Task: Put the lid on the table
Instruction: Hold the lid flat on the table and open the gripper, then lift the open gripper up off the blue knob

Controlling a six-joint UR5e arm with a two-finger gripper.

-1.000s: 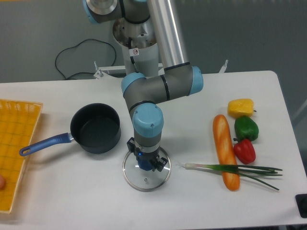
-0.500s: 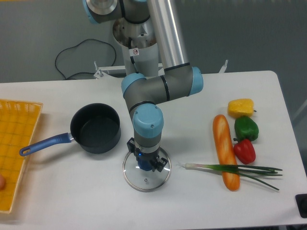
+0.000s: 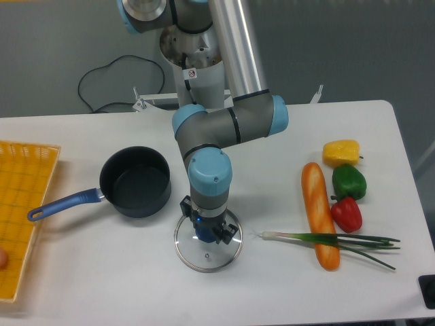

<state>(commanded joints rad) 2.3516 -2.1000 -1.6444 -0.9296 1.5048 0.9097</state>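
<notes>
Nothing has shifted: the lid (image 3: 207, 248) lies flat on the surface (image 3: 102, 272) beside the pot (image 3: 136, 180), the gripper (image 3: 206, 231) fingers still clasping its knob.

The lid (image 3: 207, 250) is clear, glossy glass with a thin metal rim. The table (image 3: 102, 285) is smooth, matt white. The saucepan (image 3: 136, 182) looks dark and matt inside. The basket (image 3: 20, 204) is yellow plastic.

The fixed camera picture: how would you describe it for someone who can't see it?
A robot arm's gripper reaches straight down onto the blue knob of a glass lid lying on a white table, beside an open dark saucepan. To the right lie a baguette, peppers and green onions.
</notes>
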